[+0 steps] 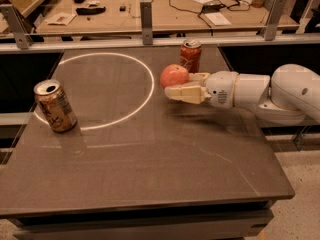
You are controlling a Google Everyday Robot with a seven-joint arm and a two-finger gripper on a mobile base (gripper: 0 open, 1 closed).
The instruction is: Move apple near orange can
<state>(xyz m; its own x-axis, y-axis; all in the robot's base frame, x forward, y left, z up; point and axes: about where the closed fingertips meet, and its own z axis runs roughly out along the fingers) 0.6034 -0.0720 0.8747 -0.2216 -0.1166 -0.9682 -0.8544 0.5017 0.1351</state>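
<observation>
The reddish-orange apple (174,76) sits between the two cream fingers of my gripper (178,84), which is shut on it. It hangs just above the dark table (150,154), right of the middle. The arm reaches in from the right edge. The orange can (55,105), golden-tan with dark lettering and an open silver top, stands upright, slightly tilted in view, near the table's left edge, far to the left of the apple. A wide stretch of table lies between the two.
A red can (190,55) stands upright just behind the apple and gripper. A white circle line (147,91) is marked on the table between apple and orange can. A rail with posts (146,16) runs along the far edge, with a cluttered bench behind it.
</observation>
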